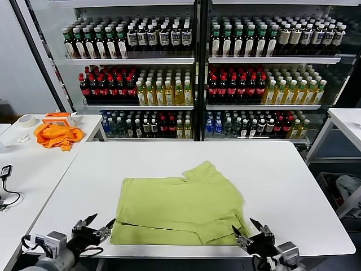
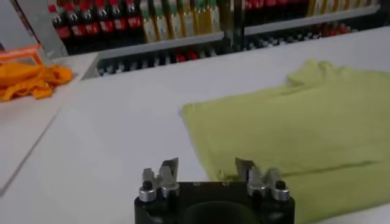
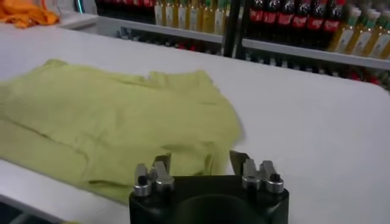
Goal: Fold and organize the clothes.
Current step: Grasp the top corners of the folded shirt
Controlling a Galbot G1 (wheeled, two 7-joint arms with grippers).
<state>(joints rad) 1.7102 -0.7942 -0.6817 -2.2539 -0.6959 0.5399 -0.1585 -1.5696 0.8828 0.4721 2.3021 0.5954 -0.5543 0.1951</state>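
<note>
The fingers [image 2: 169, 168] of the left gripper [image 1: 95, 225] stand spread apart and hold nothing, just off the near left corner of the T-shirt [image 1: 179, 206]; the fingers [image 3: 160, 167] of the right gripper [image 1: 250, 231] are likewise spread wide and empty, at the T-shirt's near right corner, their tips over its edge; whether they touch the cloth cannot be told. One lime yellow-green T-shirt lies flat on the white table [image 1: 282, 175], partly folded, with its near hem turned up in a band and one sleeve pointing away toward the shelves; no printed graphic shows on the upward side. Beyond the T-shirt, two glass-fronted shelf units [image 1: 194, 68] stand side by side, each with three rows of bottles, too many to count and with labels too small to read. Well off the T-shirt's far left, on a second table [image 1: 84, 125], lie one crumpled orange cloth [image 1: 56, 135], one roll of tape [image 1: 26, 120] and one orange-and-white object [image 1: 58, 118].
</note>
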